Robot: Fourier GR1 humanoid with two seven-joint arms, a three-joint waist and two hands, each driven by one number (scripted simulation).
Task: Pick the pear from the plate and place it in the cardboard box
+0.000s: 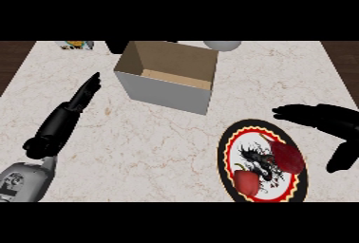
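Hovering at about three o'clock in the head view, the right hand (pixel 329 119) comes in from the right edge with its palm down, its fingers stretched flat and pointing toward nine o'clock, and its thumb hanging down toward seven o'clock; it is spread wide and holds nothing. Its fingertips lie just past the upper right rim of the plate (pixel 226 142), which sits on the marble counter (pixel 140 137) at about five o'clock. The plate is white with a black, red and yellow border and a dark dragon-like figure in the middle. Two dark red pieces lie on it: the pear (pixel 288 156) against the right side, just below the hand's fingers, and a smaller red fruit (pixel 247 182) at the plate's lower part, whose kind cannot be told. The cardboard box (pixel 168 78) stands open at about twelve o'clock, tilted in view, well apart from the plate. The left hand (pixel 85 92) lies at nine o'clock, its grey forearm rising from the lower left corner, fingers straight and together, pointing toward one o'clock near the box's left wall, holding nothing. A pale grey round object (pixel 223 45) shows at the far edge behind the box.
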